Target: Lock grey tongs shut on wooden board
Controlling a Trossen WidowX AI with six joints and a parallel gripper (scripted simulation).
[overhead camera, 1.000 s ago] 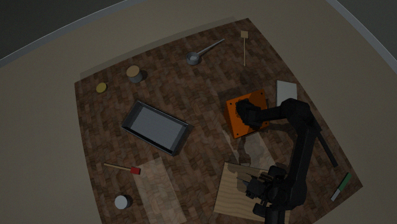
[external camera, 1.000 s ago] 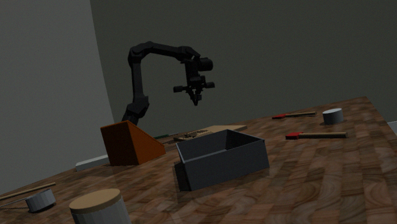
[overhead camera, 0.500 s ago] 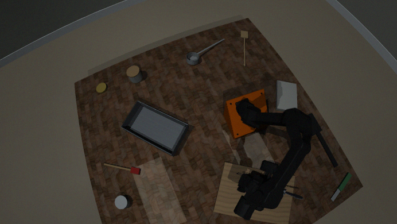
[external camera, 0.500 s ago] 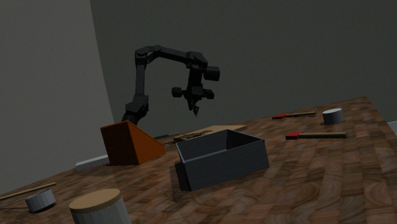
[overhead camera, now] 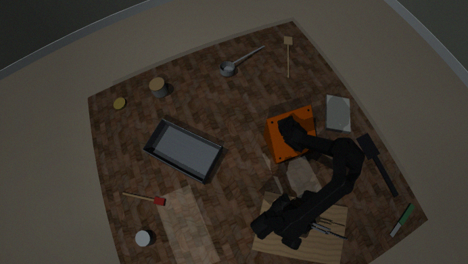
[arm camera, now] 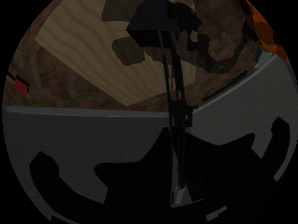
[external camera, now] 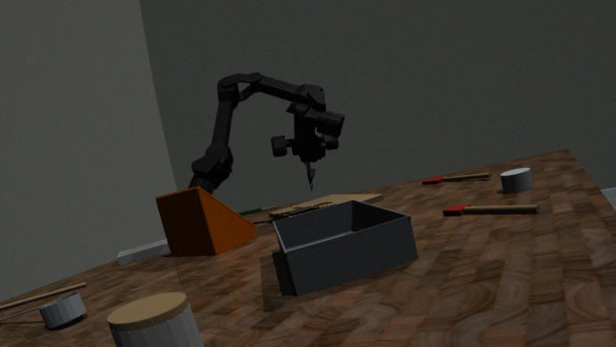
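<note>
My gripper (external camera: 307, 164) is shut on the grey tongs (external camera: 310, 178) and holds them in the air above the wooden board (external camera: 327, 201). The tongs are squeezed shut and lie roughly level, reaching out sideways past the wrist. In the wrist view the tongs (arm camera: 172, 110) run as one thin dark bar away from the gripper (arm camera: 177, 192) over the board (arm camera: 87, 36). From above, the arm hides most of the board (overhead camera: 324, 244), and the tongs (overhead camera: 329, 229) stick out beside the wrist. The dark roasting tin (overhead camera: 184, 150) is empty; it also shows in the side view (external camera: 343, 242).
The orange wedge base (overhead camera: 292, 132) stands behind the board. A black spatula (overhead camera: 377, 162), a grey slab (overhead camera: 337, 113) and a green-handled knife (overhead camera: 402, 220) lie to the right. A red-headed mallet (overhead camera: 145, 198), a white cylinder (overhead camera: 143, 237) and a second board (overhead camera: 186, 223) lie to the left.
</note>
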